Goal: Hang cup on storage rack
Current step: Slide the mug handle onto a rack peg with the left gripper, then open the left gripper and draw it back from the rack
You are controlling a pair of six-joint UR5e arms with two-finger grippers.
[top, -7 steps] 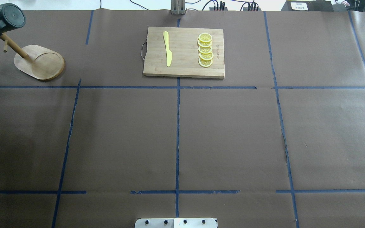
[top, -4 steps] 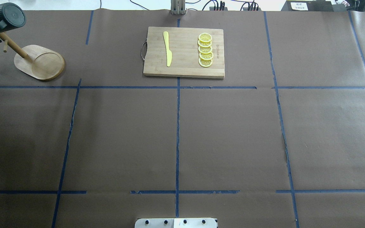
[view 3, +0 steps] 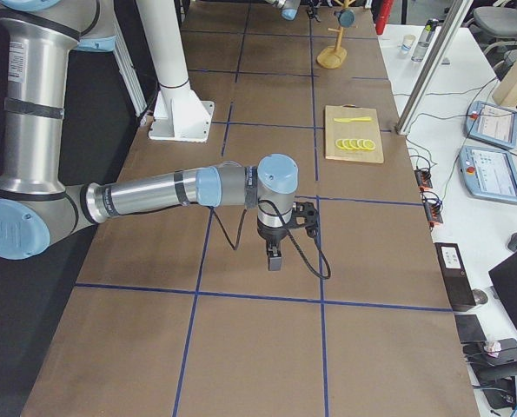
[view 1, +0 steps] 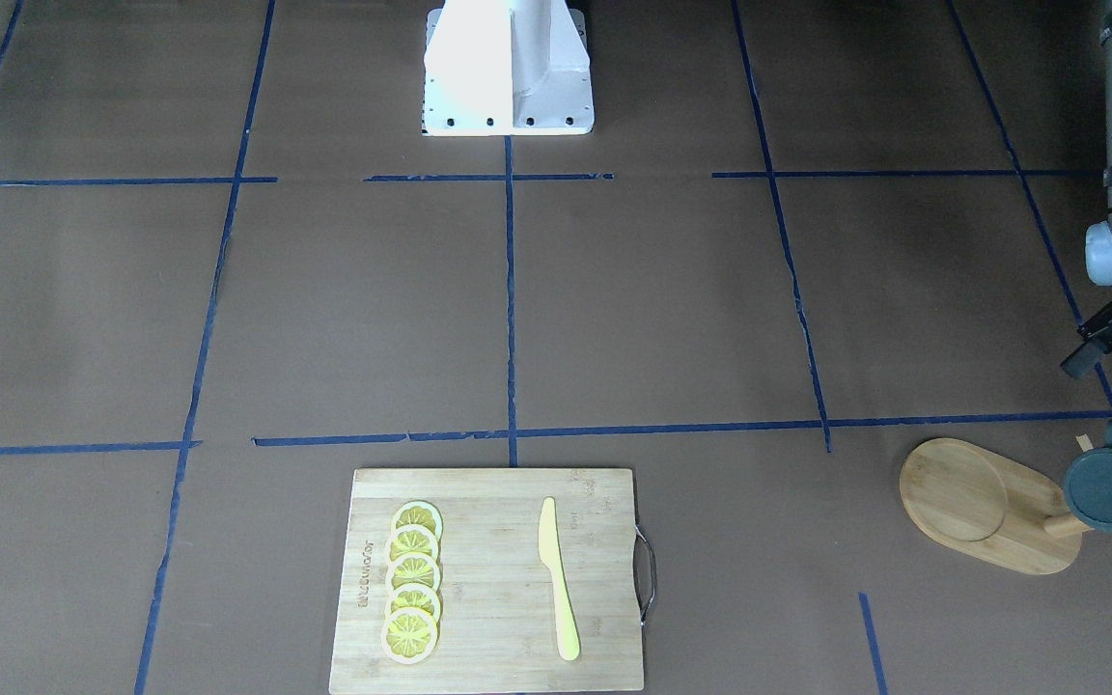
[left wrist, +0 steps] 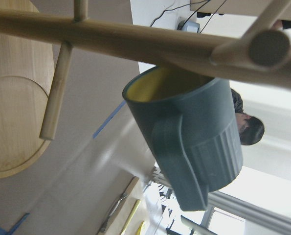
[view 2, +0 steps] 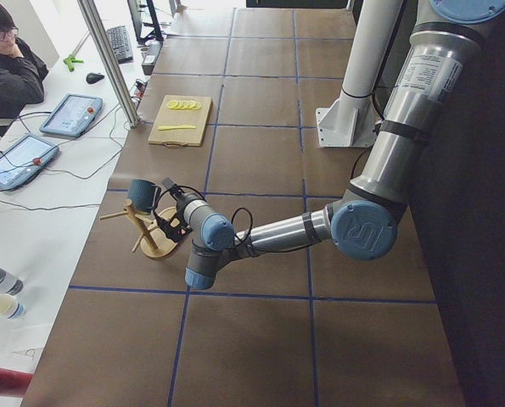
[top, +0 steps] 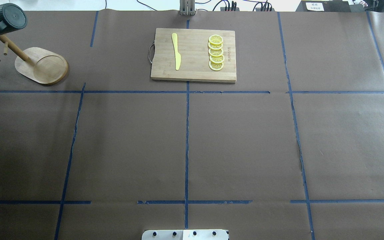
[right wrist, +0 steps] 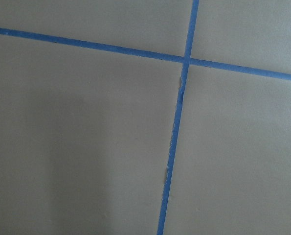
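Note:
The dark teal cup [top: 5, 18] hangs by its mouth on a peg of the bamboo storage rack [top: 42, 65] at the table's far left. The front view shows the cup [view 1: 1111, 492] above the rack's oval base [view 1: 971, 502]. The left wrist view shows the cup [left wrist: 194, 142] with its yellow inside, hanging under the rack's pole [left wrist: 111, 36]. My left gripper [view 1: 1111, 367] is open and empty, apart from the cup, on the robot's side of the rack. My right gripper [view 3: 275, 256] points down over bare table; it is open.
A bamboo cutting board [top: 193, 75] with a yellow knife [top: 176, 50] and several lemon slices [top: 216, 52] lies at the far middle. Blue tape lines cross the brown table cover. An operator [view 2: 6, 68] sits beyond the table's far edge.
My left gripper has drawn back from the rack toward the robot's side and almost left the overhead view. The cup stays hanging on the peg.

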